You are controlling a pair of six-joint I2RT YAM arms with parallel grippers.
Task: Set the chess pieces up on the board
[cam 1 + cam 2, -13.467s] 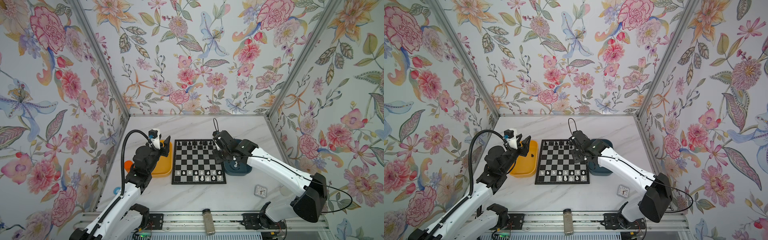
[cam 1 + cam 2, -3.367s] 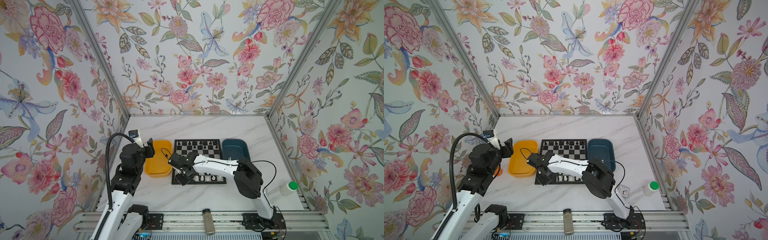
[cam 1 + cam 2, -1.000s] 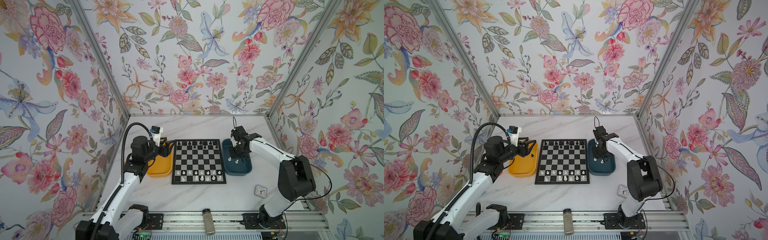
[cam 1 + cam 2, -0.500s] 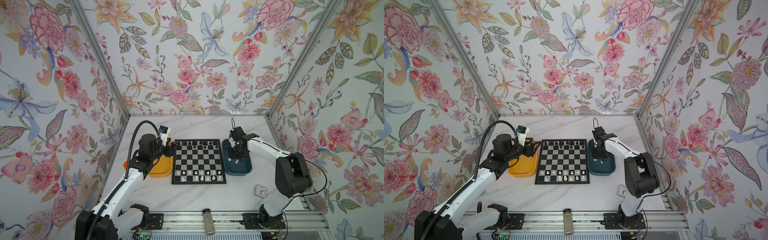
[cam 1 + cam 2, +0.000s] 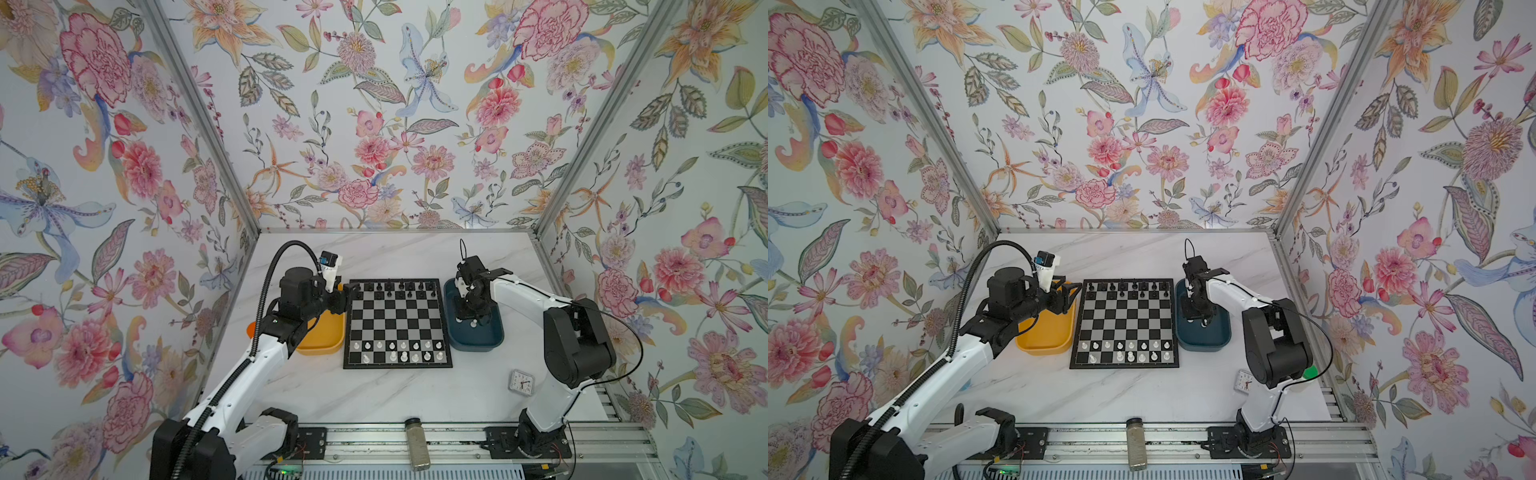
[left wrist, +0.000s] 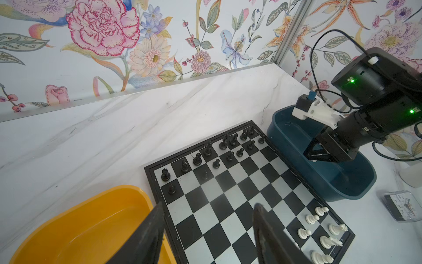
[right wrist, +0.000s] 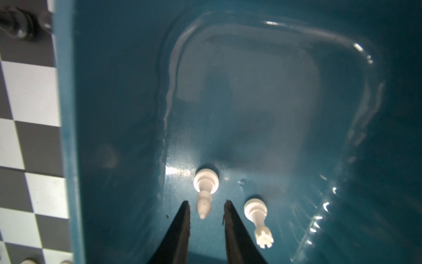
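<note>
The board (image 5: 397, 321) (image 5: 1125, 321) lies mid-table. Black chess pieces (image 5: 392, 287) (image 6: 228, 146) stand on its two far rows and white ones (image 5: 399, 351) (image 6: 319, 228) on its two near rows. My left gripper (image 5: 340, 297) (image 6: 209, 206) hovers open and empty over the board's left edge beside the yellow tray (image 5: 322, 338). My right gripper (image 5: 467, 309) (image 7: 206, 203) points down into the dark blue tray (image 5: 478, 343) (image 7: 228, 91). It is narrowly open, straddling the tip of a standing white bishop (image 7: 204, 201) without touching it. A white rook (image 7: 258, 217) stands beside it.
A small clock (image 5: 521, 381) (image 6: 402, 205) sits near the front right. A jar (image 5: 417, 442) lies on the front rail. A green-capped bottle (image 5: 1308, 372) shows behind the right arm. An orange object (image 5: 250, 330) peeks out left of the yellow tray.
My left gripper has moved a little to the right, from over the yellow tray towards the board's left edge. The right gripper has moved from above the board's right edge down into the blue tray.
</note>
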